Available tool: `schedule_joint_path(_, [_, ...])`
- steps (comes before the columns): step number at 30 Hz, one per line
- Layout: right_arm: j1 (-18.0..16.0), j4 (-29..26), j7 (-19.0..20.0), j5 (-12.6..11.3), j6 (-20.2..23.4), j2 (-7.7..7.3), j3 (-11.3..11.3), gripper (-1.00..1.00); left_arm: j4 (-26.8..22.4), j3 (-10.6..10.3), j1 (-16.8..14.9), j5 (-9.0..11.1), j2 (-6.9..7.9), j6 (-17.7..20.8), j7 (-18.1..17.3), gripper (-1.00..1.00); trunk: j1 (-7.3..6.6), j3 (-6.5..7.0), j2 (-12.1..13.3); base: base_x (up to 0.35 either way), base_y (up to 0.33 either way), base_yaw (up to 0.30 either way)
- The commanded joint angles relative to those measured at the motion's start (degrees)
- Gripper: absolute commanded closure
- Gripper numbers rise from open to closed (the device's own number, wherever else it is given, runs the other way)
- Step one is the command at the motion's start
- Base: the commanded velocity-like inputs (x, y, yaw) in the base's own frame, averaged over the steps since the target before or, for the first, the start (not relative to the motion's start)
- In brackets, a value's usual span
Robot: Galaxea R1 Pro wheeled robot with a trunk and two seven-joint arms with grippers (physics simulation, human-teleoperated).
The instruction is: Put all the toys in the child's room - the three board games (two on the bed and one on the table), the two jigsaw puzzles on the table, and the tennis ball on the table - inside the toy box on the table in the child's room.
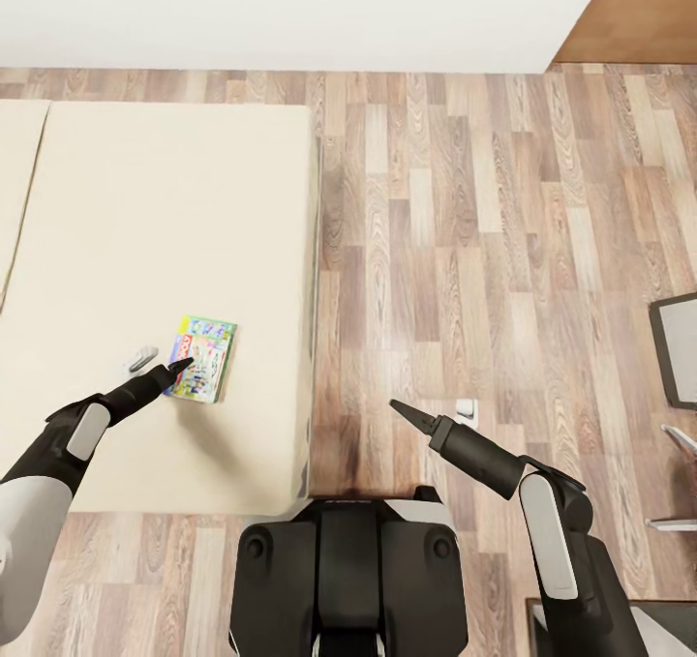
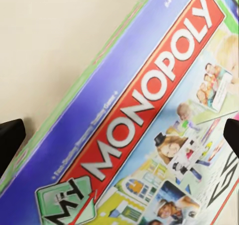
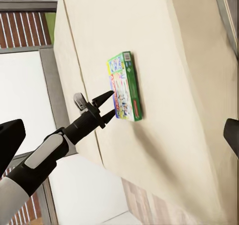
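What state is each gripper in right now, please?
Left gripper: open, over the board game on the bed, holding nothing.
Right gripper: open, empty, over the floor.

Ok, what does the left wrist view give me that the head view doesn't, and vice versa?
Left wrist: the board game cover close up, with MONOPOLY in white letters on a red band. Head: the bed, the wood floor, a small grey object beside the game, the left tool at the box's edge, and the right tool over the floor. Shared: the game lying flat on the cream cover.
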Motion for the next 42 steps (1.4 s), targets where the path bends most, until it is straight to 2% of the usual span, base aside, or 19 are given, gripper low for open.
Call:
schedule_joint_path(1, [-0.03,0.00,0.24,0.07,0.29,0.06,-0.13,-1.00,-0.01,0.19,-0.02,0.38,-0.01,0.50,-0.13,-1.00,0.03,-0.09,-0.09,0.000,-0.083,0.000])
schedule_joint_path(23, [-0.03,-0.02,0.24,0.07,0.29,0.04,-0.13,-1.00,-0.01,0.18,-0.02,0.38,-0.01,0.50,-0.44,-1.00,0.03,-0.28,-0.09,0.000,-0.035,0.000])
schedule_joint_path(30, [-0.03,-0.01,0.24,0.07,0.29,0.05,-0.13,-1.00,-0.01,0.18,-0.02,0.31,0.04,0.50,-2.71,-1.00,0.03,-0.28,-0.09,0.000,-0.127,0.000])
schedule_joint_path(42, [-0.03,0.00,0.24,0.07,0.29,0.03,-0.13,-1.00,-0.01,0.18,-0.02,0.29,0.07,0.50,-3.27,-1.00,0.03,-0.28,-0.09,0.000,-0.035,0.000])
